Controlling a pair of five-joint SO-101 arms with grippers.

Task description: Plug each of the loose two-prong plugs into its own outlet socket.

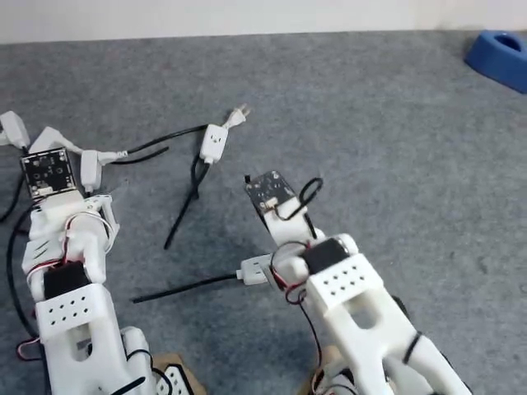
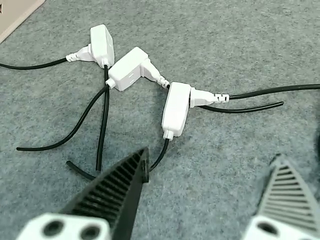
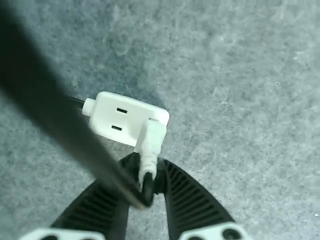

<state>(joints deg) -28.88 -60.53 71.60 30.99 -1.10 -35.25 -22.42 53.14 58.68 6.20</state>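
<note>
Right wrist view: R arm is angled down over grey carpet (image 3: 240, 60), and the right gripper (image 3: 148, 162) is pinched on a white plug (image 3: 150, 137). Plug long axis is aligned from jaws toward socket block (image 3: 117, 117), nose touching block edge. Block's two slots are faced up. Left wrist view: left gripper (image 2: 212, 155) is held spread wide above carpet, near three corded blocks (image 2: 175, 110).

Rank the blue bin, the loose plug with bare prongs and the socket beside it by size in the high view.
Largest: blue bin, though the frame edge cuts it off.
Then: socket.
Smallest: loose plug.
</note>
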